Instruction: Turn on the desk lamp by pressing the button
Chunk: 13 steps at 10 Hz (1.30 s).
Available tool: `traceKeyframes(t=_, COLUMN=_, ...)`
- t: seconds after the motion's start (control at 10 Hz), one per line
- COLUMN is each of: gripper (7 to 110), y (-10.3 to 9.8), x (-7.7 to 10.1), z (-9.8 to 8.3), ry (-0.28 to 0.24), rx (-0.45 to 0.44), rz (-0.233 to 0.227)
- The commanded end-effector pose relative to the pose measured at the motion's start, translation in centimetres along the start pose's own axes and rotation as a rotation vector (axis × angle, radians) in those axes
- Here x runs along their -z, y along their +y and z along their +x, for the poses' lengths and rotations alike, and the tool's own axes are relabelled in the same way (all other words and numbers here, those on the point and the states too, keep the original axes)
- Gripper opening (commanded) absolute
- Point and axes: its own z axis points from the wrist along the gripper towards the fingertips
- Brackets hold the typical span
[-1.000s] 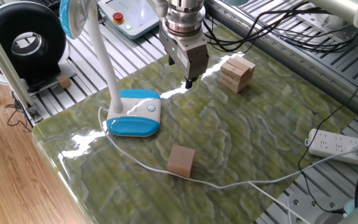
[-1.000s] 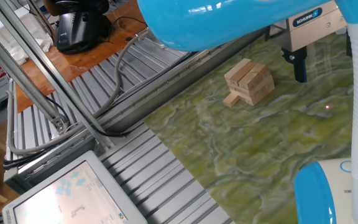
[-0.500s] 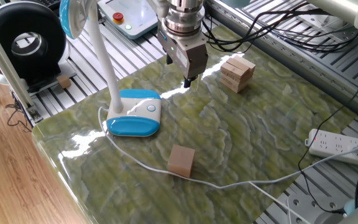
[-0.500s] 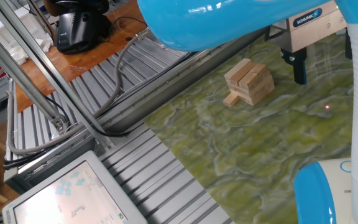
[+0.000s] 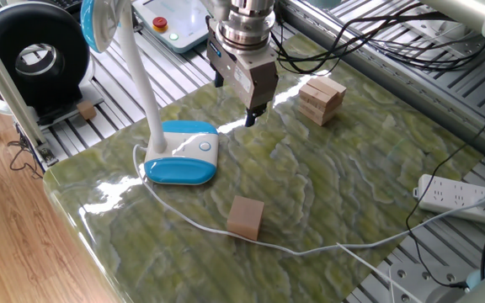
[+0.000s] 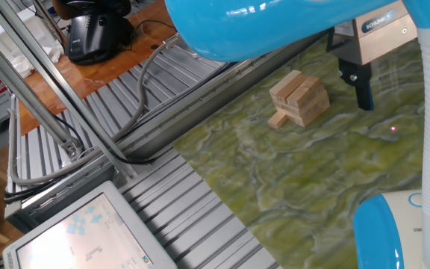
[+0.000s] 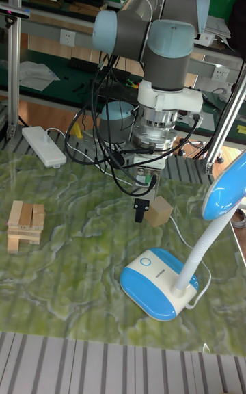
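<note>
The desk lamp stands at the left of the green mat, with its blue-sided base (image 5: 181,152) under a white curved neck (image 5: 138,76) and a blue-rimmed head (image 5: 98,21). On top of the base sits the button (image 5: 205,146), a small white disc with a pale ring, also plain in the tall view as the button (image 7: 145,262). My gripper (image 5: 250,119) hangs above the mat, right of the base and apart from it. In the tall view the gripper (image 7: 141,213) is above and just behind the base (image 7: 161,282), its black fingertips wide apart and holding nothing.
A stack of wooden blocks (image 5: 321,98) stands right of the gripper, and a single wooden cube (image 5: 246,217) lies in front beside the lamp's white cord (image 5: 310,249). A power strip (image 5: 465,198) lies far right. A black ring fan (image 5: 32,55) and a red-button pendant (image 5: 170,23) sit behind.
The gripper has shifted a little left toward the lamp base. Lamp, blocks and cord have not moved.
</note>
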Motion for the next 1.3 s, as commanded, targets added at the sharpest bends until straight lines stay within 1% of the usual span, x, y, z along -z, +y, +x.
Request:
traceKeyframes(t=0.0, gripper=110, y=0.2, x=0.1, z=-0.5, ry=-0.021, rx=-0.01, rz=-0.01)
traceKeyframes(t=0.2, gripper=110, y=0.3, x=0.2, z=-0.7, ry=-0.029, rx=-0.009, rz=-0.014)
traceKeyframes(t=0.6, gripper=110, y=0.8, x=0.2, z=0.4, ry=0.013, rx=0.02, rz=-0.033)
traceKeyframes(t=0.8, gripper=110, y=1.0, x=0.2, z=0.6, ry=0.022, rx=0.05, rz=-0.041)
traceKeyframes(t=0.9, gripper=110, y=1.0, x=0.2, z=1.3, ry=0.047, rx=0.054, rz=-0.043)
traceKeyframes(t=1.0, gripper=110, y=1.1, x=0.2, z=1.6, ry=0.06, rx=0.053, rz=-0.048)
traceKeyframes(t=1.2, gripper=110, y=1.4, x=0.2, z=1.5, ry=0.055, rx=0.059, rz=-0.058)
